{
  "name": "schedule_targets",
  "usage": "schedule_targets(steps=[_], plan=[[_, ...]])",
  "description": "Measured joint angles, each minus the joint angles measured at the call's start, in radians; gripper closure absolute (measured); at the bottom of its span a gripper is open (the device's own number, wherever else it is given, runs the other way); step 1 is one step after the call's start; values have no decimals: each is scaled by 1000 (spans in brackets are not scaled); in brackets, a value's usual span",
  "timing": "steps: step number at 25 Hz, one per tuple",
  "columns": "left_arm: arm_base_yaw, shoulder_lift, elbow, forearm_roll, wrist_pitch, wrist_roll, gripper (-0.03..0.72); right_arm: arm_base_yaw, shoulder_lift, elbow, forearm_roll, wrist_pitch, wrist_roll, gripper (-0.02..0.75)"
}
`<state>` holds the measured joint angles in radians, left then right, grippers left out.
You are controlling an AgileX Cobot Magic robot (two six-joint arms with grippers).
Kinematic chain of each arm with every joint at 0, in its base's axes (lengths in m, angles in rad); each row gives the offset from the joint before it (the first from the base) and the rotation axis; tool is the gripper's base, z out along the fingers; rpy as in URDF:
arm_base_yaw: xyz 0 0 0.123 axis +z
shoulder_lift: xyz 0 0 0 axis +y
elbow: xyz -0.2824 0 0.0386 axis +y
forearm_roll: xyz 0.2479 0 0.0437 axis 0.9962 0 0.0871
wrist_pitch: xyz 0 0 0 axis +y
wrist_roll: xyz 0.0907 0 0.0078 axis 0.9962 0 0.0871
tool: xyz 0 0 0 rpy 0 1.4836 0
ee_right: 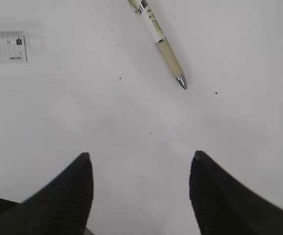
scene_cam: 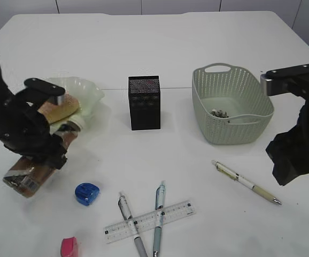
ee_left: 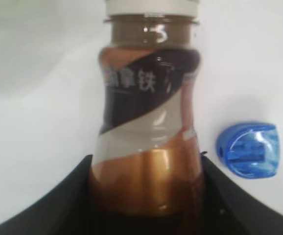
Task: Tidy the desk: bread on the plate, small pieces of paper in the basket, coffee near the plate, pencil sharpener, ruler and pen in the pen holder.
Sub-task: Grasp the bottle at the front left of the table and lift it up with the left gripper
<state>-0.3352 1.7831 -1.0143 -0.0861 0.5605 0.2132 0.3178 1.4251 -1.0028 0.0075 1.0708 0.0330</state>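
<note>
White desk (scene_cam: 160, 48) fills every view. The exterior and left wrist views show the left tool (ee_left: 144, 196) gripping the coffee bottle (ee_left: 149, 127) at lower left, beside the blue sharpener (ee_left: 249, 149). Bread (scene_cam: 58, 110) lies on the plate (scene_cam: 87, 88); paper scraps (scene_cam: 218, 113) sit in the basket (scene_cam: 232, 128). Right tool (ee_right: 141, 188) gapes wide, holding nothing.

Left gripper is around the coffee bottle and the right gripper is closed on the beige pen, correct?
Not quite. The left gripper is around the coffee bottle, but the right gripper is open and empty; the right wrist view shows the beige pen lying on the table ahead of it.
</note>
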Motion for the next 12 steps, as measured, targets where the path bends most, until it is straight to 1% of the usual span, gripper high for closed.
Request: schedule_targets(steps=[2,6,9,12], plan=[[0,-78,63,-7,-84,0,274,0,0,0,0,0,0,281],[0,-234,234,-16,-273,-2,275,0,0,0,0,0,0,281],[0,-348,382,-46,-464,-2,275,0,0,0,0,0,0,281],[0,-435,517,-69,-697,-7,275,0,0,0,0,0,0,281]])
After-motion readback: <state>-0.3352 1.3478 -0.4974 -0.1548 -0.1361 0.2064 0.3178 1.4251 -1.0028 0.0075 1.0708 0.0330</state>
